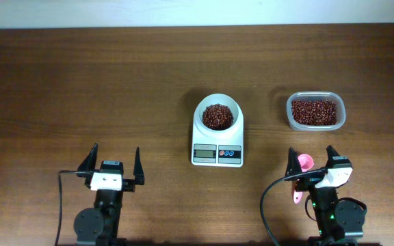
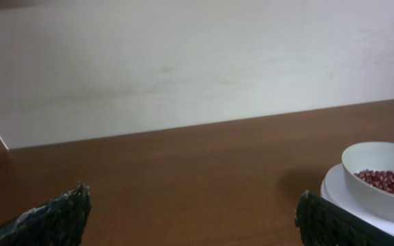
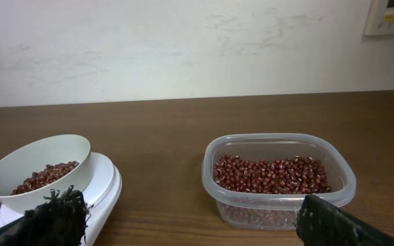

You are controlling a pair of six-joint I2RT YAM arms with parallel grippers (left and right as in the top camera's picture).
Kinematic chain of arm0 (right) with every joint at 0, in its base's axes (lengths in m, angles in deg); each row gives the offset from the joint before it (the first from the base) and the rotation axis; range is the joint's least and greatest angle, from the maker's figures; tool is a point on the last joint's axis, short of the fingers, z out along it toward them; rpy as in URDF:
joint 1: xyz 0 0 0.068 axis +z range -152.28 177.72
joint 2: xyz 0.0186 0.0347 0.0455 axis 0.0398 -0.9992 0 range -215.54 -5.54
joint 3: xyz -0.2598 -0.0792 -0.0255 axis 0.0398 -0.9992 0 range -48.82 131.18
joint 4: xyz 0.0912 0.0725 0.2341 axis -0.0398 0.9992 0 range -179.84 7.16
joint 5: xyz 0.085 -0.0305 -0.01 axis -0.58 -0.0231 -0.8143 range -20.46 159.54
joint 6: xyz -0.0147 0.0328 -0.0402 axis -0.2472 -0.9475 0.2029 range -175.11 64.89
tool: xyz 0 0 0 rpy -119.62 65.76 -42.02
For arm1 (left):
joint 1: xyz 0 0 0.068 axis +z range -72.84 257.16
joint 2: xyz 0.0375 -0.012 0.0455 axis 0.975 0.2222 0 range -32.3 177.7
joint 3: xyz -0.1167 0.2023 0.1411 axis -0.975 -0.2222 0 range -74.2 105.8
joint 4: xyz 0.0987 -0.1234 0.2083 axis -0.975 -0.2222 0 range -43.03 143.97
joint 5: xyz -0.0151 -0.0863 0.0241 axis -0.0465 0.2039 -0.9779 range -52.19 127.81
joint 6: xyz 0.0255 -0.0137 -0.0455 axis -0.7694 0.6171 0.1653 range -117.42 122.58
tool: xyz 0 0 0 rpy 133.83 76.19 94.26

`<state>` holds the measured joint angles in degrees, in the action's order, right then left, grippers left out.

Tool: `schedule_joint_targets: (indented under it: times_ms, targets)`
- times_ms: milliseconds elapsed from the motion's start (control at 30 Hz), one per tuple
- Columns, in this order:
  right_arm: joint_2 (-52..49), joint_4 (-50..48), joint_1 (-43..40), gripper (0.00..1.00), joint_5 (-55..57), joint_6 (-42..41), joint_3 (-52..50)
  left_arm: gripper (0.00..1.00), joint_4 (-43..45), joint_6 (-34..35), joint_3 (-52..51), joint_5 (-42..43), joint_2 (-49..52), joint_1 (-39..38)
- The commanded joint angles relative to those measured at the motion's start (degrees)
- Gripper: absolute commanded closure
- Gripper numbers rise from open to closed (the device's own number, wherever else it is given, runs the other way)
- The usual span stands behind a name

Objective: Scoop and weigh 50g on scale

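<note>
Claws both gape wide, gripping nothing, raised near the bench (image 1: 81, 82) front: left claw (image 1: 115, 154) well left of the scale (image 1: 217, 154), right claw (image 1: 312, 156) beside a pink spoon (image 1: 304, 162). The scale sits mid-bench, its white bowl (image 1: 200, 109) holding red-brown beans (image 1: 217, 116); more fill the clear tub (image 1: 315, 111) to its right.

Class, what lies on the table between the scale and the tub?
Nothing: bare table separates the scale and tub, clearest in the overhead view.
</note>
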<state>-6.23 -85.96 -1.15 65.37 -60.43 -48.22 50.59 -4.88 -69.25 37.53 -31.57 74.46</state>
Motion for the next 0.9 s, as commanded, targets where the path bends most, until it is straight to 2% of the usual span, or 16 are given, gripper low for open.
schedule_joint_targets:
  times_ms: [0, 567, 667, 867]
  targets:
    - [0.5, 0.3, 0.3, 0.01, -0.3, 0.4, -0.3, 0.01, 1.9, -0.3, -2.4, -0.1, -0.3, 0.3]
    - [0.5, 0.3, 0.3, 0.01, -0.3, 0.4, -0.3, 0.01, 1.6, -0.3, -4.4, 0.0, -0.3, 0.3]
    - [0.5, 0.3, 0.3, 0.01, -0.3, 0.4, -0.3, 0.01, -1.3, -0.3, -4.4, 0.0, -0.3, 0.3]
    - [0.5, 0.3, 0.3, 0.01, -0.3, 0.4, -0.3, 0.01, -1.4, -0.3, -4.4, 0.0, -0.1, 0.3]
